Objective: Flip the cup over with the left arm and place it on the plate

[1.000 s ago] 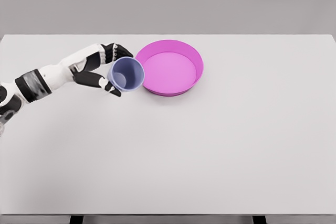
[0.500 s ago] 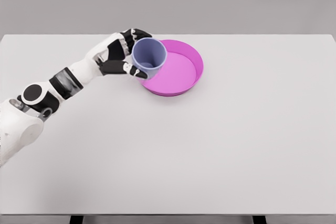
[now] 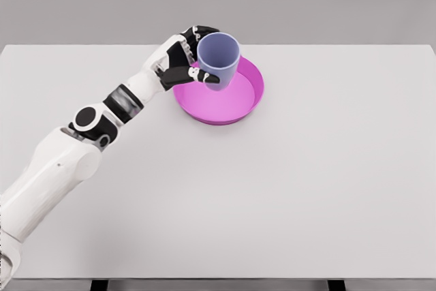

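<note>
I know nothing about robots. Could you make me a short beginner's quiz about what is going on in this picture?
1. True or false: the pale blue plastic cup is held with its opening facing up.
2. Which holds the cup? A) the left hand B) the right hand C) nothing, it stands alone
3. Fill in: the cup is held above the round shallow ______ plate on the white table.

Key:
1. True. The rim is on top.
2. A. The left hand's fingers wrap the cup's side; no right arm shows.
3. Pink (magenta). The cup appears not yet set down.
</note>
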You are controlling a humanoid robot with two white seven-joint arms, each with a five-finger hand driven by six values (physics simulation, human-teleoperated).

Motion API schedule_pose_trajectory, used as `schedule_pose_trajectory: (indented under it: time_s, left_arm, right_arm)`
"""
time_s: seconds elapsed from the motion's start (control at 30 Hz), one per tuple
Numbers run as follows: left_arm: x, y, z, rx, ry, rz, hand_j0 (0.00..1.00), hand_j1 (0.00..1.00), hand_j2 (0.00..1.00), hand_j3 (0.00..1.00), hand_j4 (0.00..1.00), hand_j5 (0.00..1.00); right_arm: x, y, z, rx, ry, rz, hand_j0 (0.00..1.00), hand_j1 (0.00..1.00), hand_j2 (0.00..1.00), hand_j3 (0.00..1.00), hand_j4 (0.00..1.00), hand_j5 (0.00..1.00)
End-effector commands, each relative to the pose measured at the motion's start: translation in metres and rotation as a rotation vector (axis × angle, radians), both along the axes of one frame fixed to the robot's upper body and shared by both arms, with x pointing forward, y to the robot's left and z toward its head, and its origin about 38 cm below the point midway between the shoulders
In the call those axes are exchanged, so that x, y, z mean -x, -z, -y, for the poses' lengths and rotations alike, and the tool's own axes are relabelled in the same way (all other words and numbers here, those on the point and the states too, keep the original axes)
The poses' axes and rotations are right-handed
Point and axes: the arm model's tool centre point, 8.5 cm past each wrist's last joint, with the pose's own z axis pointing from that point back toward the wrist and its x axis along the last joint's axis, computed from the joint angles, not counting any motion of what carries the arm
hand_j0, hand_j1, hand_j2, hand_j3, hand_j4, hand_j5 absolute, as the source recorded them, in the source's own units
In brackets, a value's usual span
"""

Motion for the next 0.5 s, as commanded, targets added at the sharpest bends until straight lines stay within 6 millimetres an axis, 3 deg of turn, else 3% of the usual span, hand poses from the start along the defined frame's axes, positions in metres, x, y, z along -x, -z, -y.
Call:
schedule_pose_trajectory:
  time_s: [0.0,0.3,0.47]
  left_arm:
    - [-0.003,0.007,0.000,0.012,-0.020,-0.010,0.52,0.52,0.52,0.52,0.52,0.52]
    - [-0.013,0.038,0.000,0.022,-0.094,-0.075,0.52,0.52,0.52,0.52,0.52,0.52]
    - [-0.012,0.041,0.009,0.028,-0.086,-0.083,0.52,0.52,0.52,0.52,0.52,0.52]
  right_arm:
    - [0.001,0.000,0.000,0.001,0.000,-0.002,1.00,1.00,1.00,1.00,1.00,1.00]
    - [0.000,0.000,0.000,0.000,0.000,-0.001,1.00,1.00,1.00,1.00,1.00,1.00]
    - [0.001,0.000,0.000,0.000,0.001,-0.002,1.00,1.00,1.00,1.00,1.00,1.00]
